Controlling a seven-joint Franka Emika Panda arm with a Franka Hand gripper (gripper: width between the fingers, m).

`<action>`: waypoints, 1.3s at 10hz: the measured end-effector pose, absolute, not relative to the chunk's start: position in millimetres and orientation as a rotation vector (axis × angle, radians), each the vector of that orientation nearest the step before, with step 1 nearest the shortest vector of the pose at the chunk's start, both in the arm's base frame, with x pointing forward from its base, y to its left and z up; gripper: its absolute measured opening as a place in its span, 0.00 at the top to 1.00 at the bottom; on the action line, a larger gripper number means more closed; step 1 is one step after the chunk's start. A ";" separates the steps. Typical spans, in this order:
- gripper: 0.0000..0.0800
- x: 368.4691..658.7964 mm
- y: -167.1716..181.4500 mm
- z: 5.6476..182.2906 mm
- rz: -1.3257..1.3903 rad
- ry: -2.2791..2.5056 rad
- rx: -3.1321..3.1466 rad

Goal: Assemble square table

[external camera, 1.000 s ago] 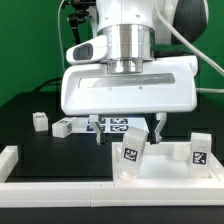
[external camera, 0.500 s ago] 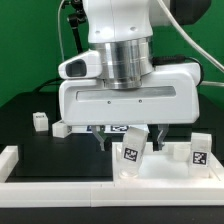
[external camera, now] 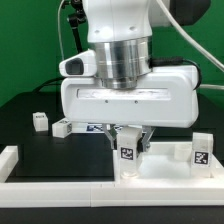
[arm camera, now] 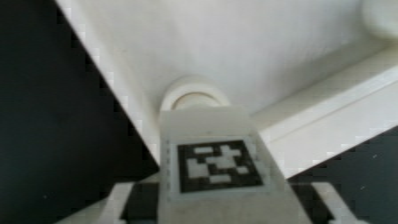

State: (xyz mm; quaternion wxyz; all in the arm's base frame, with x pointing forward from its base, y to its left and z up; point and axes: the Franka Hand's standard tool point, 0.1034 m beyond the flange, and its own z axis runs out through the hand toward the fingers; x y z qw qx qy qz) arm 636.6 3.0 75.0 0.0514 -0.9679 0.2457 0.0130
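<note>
exterior view: the arm (external camera: 122, 45) fills the middle of the frame, its wide white wrist housing hanging low over the work area. the tool (external camera: 128, 140) is closed on a leg (external camera: 128, 154), one finger on each side; the leg stands roughly upright in the lower centre of the frame, its black-and-white tag facing the camera. its lower end meets the white top (external camera: 165, 168), which lies across the lower right of the frame; whether the leg is seated in it cannot be told. a second leg (external camera: 198, 150) stands on the top near the exterior view's right edge, tag forward, well apart from the held one. two loose legs (external camera: 39, 121) (external camera: 62, 127) lie on the black surface (external camera: 25, 135) at middle left, near each other and clear of the top. a low white rail (external camera: 60, 190) runs along the bottom edge and turns up at the lower left corner

wrist view: the held leg is seen along its length, tag sharp and centred, with the grey fingers (arm camera: 128, 206) pressed against its two sides. just past the leg's far end a rounded hole (arm camera: 192, 97) shows in the top, close to one raised rim. the black surface shows to either side of the white plastic
</note>
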 end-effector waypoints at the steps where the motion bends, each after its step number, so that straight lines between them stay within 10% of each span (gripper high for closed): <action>1: 0.64 635.9 2.5 74.4 0.049 0.889 -2.908; 11: 0.64 621.7 19.4 64.9 0.066 2.104 -2.019; 13: 0.29 621.7 19.5 65.6 0.062 2.000 -2.133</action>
